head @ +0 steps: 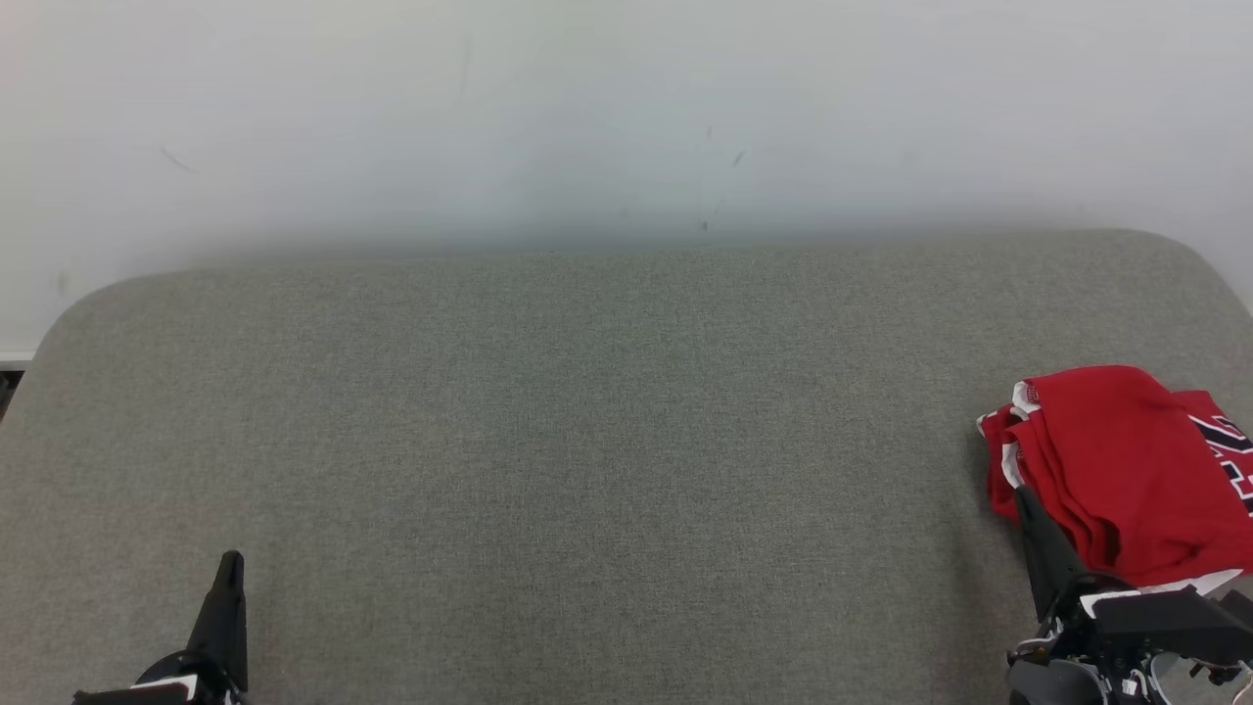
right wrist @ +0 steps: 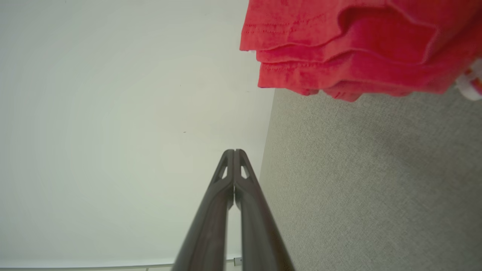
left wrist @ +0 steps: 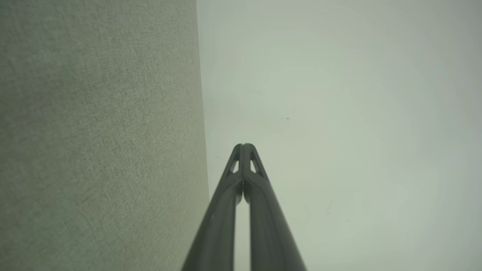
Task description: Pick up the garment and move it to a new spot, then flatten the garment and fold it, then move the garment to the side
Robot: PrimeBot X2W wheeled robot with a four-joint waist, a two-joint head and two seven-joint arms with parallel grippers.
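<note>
My left gripper (head: 231, 563) sits over the near left part of the grey fabric-covered surface (head: 587, 441), its two dark fingers pressed together with nothing between them. My right gripper (head: 1023, 494) is pinched closed in the same way and also empty, near the surface's right edge.

The red garment (head: 1116, 470) lies at the right edge of the surface, a compact bundle with several hems stacked one on another. My right gripper's tip is just beside its left side. In the right wrist view the cloth lies off to one side of the fingertips and does not touch them.

I judge the task to be at or close to its end. The garment looks folded and set to the side, the middle of the surface is bare, and neither gripper holds anything. At most, what seems left is a check that the stack lies neat.

Some things I cannot settle. The head view cuts off the garment's right part, so I cannot see its full outline or how square the fold is. The dark and white lettering on it is cropped and unreadable. My right arm's wrist covers the garment's near corner, where a strip of white trim peeks out. I cannot tell what kind of garment it is.
</note>
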